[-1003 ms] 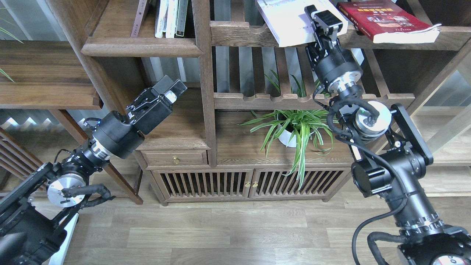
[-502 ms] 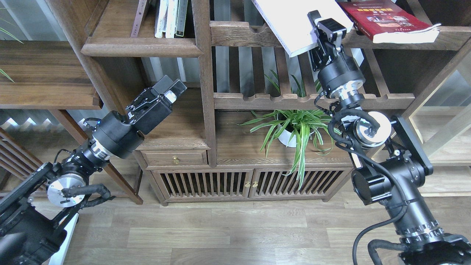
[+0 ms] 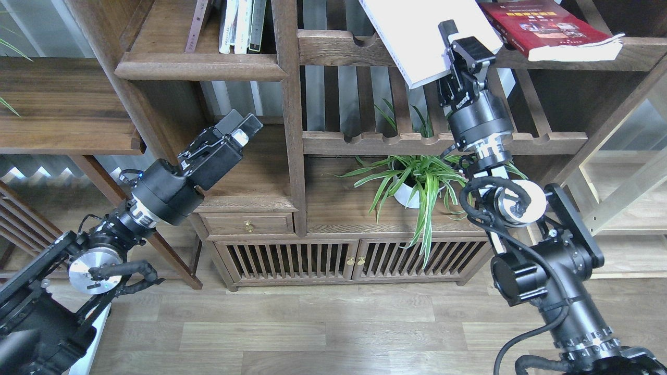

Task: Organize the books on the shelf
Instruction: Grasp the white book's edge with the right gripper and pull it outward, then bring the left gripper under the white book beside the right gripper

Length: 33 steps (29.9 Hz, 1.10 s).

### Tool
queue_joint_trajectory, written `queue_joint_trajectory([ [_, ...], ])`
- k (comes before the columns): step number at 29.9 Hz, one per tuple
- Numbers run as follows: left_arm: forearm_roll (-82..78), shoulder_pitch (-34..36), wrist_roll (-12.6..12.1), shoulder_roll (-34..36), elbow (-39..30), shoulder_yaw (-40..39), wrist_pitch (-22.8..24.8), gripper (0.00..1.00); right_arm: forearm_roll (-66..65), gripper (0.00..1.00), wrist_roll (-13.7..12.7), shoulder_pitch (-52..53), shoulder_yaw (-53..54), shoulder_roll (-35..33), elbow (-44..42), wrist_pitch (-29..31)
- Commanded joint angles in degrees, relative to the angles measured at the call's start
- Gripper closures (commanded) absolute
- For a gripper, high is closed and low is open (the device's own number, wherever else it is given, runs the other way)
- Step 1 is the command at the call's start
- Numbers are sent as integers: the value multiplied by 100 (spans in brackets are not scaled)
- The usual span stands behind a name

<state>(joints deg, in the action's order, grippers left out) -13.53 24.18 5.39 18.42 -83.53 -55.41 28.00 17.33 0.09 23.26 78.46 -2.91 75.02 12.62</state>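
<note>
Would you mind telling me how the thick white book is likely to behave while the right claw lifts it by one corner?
The white book looks thick, so probably heavy for a corner grip. The right claw holds only its lower right corner, so it may sag or pivot. Being a paperback, its cover could flex, and its smooth cover might slip.

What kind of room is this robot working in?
Probably a home study or living room: a big dark wooden bookcase holding books, a potted plant on its cabinet, and a wood plank floor.
</note>
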Motion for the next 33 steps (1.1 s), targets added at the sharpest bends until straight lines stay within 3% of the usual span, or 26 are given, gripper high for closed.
queue_joint_trajectory([
  [1, 393, 8, -239, -75, 4, 22, 0, 1, 8, 96, -9, -137, -76, 54, 4, 362],
  [4, 710, -1, -442, -93, 4, 22, 0, 1, 8, 97, -9, -260, -120, 80, 4, 688],
  [14, 1624, -71, -469, -84, -40, 48, 0, 1, 8, 98, -18, -524, -550, 80, 48, 1514],
  [19, 1827, -71, -478, -84, -66, 48, 0, 1, 8, 98, -18, -515, -762, 203, 57, 1538],
  [25, 2012, -71, -785, -93, -102, 48, 0, 1, -1, 98, -27, -462, -911, 291, 65, 1538],
  [33, 2038, -54, -794, -216, -110, 48, 0, 2, -1, 98, -53, -462, -1175, 291, 74, 1538],
])
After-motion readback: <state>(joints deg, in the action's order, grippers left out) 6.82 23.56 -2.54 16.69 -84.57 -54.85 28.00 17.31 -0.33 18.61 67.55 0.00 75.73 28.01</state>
